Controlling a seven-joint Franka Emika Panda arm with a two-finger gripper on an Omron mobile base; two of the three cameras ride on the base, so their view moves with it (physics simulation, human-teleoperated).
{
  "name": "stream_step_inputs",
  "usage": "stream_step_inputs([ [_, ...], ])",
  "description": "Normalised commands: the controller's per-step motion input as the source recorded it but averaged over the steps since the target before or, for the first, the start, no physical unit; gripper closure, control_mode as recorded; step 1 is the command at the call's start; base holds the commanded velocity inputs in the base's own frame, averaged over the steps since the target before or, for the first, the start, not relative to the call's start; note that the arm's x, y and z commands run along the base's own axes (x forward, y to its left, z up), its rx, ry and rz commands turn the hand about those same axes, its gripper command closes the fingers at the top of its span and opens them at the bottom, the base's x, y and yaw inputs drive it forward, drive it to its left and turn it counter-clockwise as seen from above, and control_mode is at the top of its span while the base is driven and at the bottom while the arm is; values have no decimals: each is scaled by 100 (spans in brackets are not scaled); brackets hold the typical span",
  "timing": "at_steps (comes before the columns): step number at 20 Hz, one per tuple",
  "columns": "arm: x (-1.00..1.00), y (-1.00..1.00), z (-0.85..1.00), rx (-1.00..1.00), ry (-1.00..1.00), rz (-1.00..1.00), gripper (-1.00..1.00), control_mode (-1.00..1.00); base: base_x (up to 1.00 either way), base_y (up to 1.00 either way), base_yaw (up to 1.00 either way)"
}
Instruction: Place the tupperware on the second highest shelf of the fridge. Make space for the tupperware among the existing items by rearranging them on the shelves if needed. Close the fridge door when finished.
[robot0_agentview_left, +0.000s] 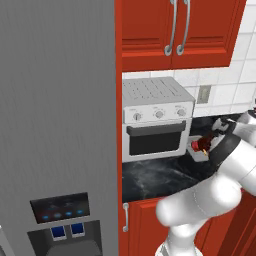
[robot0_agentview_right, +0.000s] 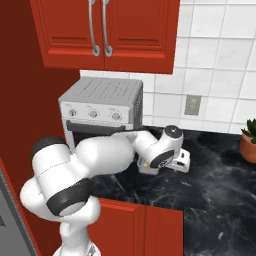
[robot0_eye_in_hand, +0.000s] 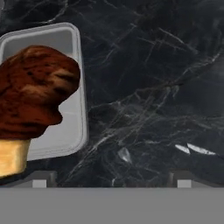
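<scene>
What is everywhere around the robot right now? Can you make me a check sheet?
Surface: black marble counter, bare beside the box.
Job's things: tupperware on the counter, a brown lump inside; fridge door shut.
Clutter: toaster oven; potted plant.
Tool: tool open, low over the counter, right of the tupperware, holding nothing.
Cables: nothing seen.
Surroundings: red cabinets, white tiled wall, wall outlet.

Red cabinets (robot0_agentview_left: 175, 30) above a black marble counter (robot0_agentview_right: 220, 185); white tiled wall (robot0_agentview_right: 220, 60) (one outlet (robot0_agentview_right: 192, 105)); grey toaster oven (robot0_agentview_left: 156, 117)
</scene>
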Motion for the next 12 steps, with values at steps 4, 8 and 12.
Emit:
stream_step_inputs([
  [4,24,-27,-16,24,0,-3,-100,-100,0,0,0],
  [8,14,-1,-22,21,0,0,-100,-100,0,0,0],
  [12,8,1,-13,12,0,0,-100,-100,0,0,0],
])
